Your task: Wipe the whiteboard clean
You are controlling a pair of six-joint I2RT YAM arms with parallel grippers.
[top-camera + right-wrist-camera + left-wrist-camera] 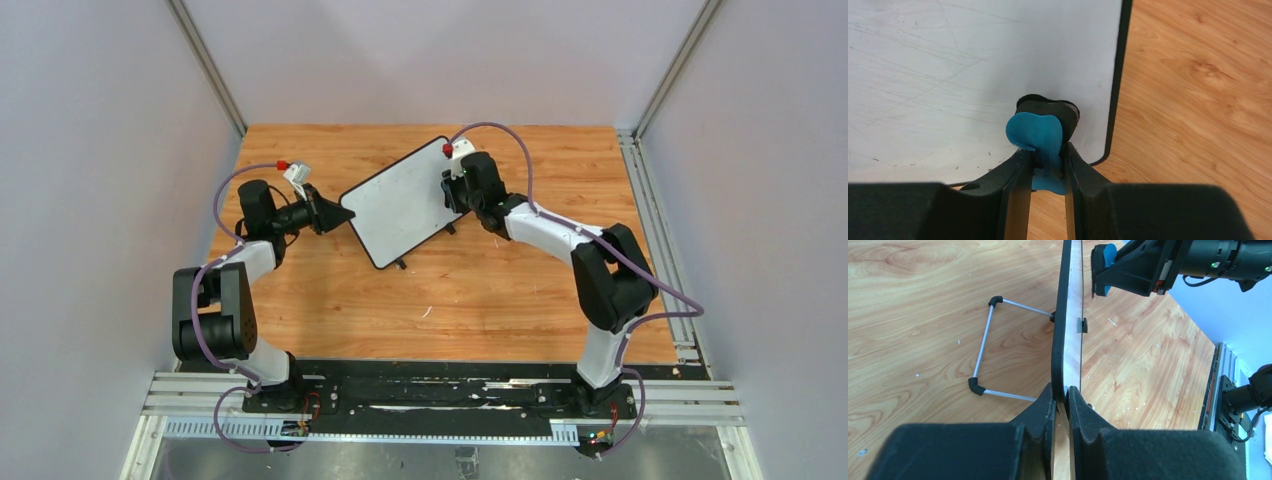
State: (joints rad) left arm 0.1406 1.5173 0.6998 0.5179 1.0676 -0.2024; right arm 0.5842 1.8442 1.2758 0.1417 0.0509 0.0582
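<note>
Top external: your whiteboard stands tilted mid-table, with the left gripper at its 9 o'clock edge. Left wrist shows those jaws pressed together on the black frame, and the wire stand rests on the wood behind. Your right gripper pinches a blue eraser just beside the white face at the board's 3 o'clock side; can't tell if it touches.

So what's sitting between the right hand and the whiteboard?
A blue eraser, pinched in the right hand, with its dark pad facing the whiteboard. The right wrist view shows it best.
</note>
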